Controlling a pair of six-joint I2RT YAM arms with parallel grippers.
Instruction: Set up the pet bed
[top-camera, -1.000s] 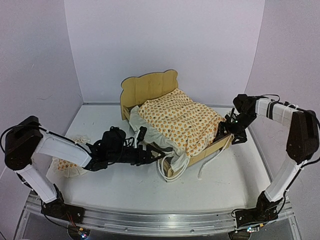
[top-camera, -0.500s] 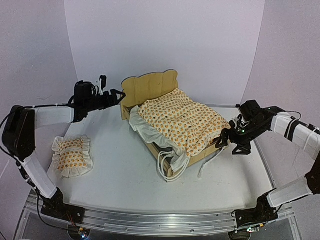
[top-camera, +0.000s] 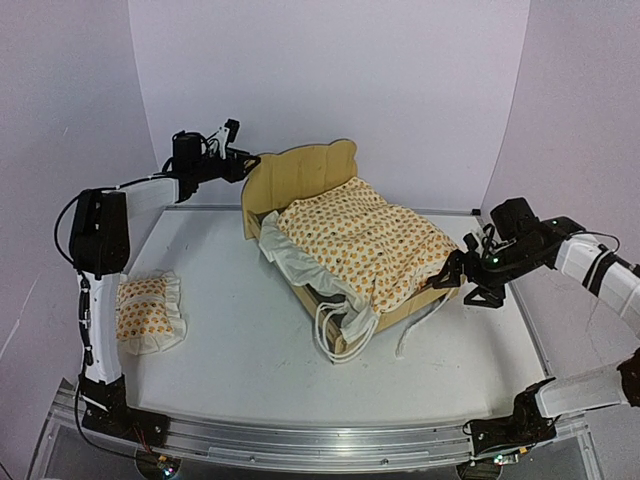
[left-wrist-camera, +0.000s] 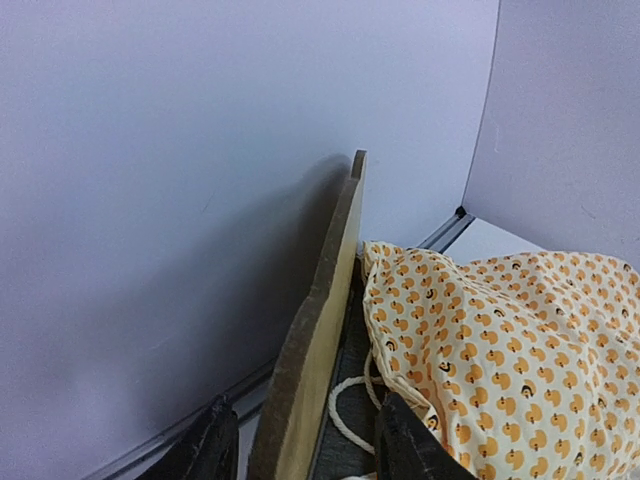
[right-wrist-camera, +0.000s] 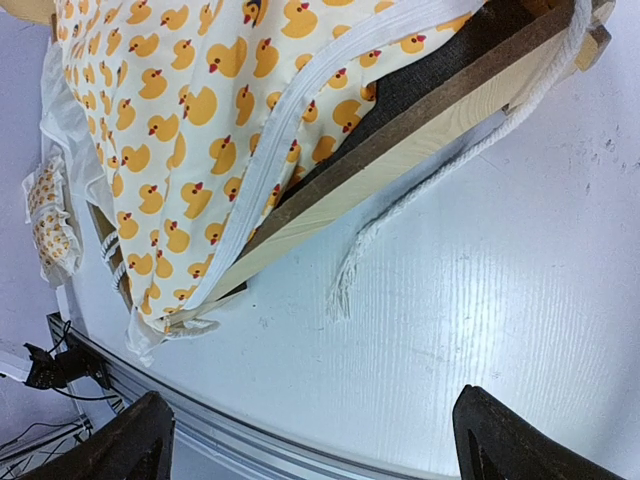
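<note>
The pet bed (top-camera: 300, 178) stands near the middle of the tabletop (top-camera: 250, 340), its headboard (left-wrist-camera: 320, 320) at the 11 o'clock end and its low footboard at 5 o'clock.

The left end effector (top-camera: 244, 165) is up at the headboard's 10 o'clock corner. In the left wrist view its fingers (left-wrist-camera: 212, 445) straddle the thin plywood edge, one on each face. I cannot tell whether they are pressing on the wood or only bracketing it.

The right end effector (top-camera: 462, 276) hovers at 4 o'clock of the bed, just off the footboard. Its jaws are spread wide with nothing between them.

What could go wrong:
- **Tipping or swivelling:** a grip this high on a light frame gives leverage, so a pull or push there could tip the bed or turn it on the tabletop.
- **Slipping:** a hold on the corner alone could slide off the wavy edge.
- **Loose bedding:** any jolt may shift the duck-print mattress cover (top-camera: 362, 240), which looks merely draped rather than tied.
- **Snagging:** the white ties (right-wrist-camera: 420, 200) trail from the footboard onto the tabletop. The right end effector could catch one and drag the cover.

The frame is the one container here, and it holds the cover. The cover lies over the dark base (right-wrist-camera: 405, 100), and its ruffle hangs over the 7 o'clock rail. Cords spill out at the footboard corner.

The matching pillow (top-camera: 145, 315) is not in the bed; it lies well apart on the tabletop, at 8 o'clock.
</note>
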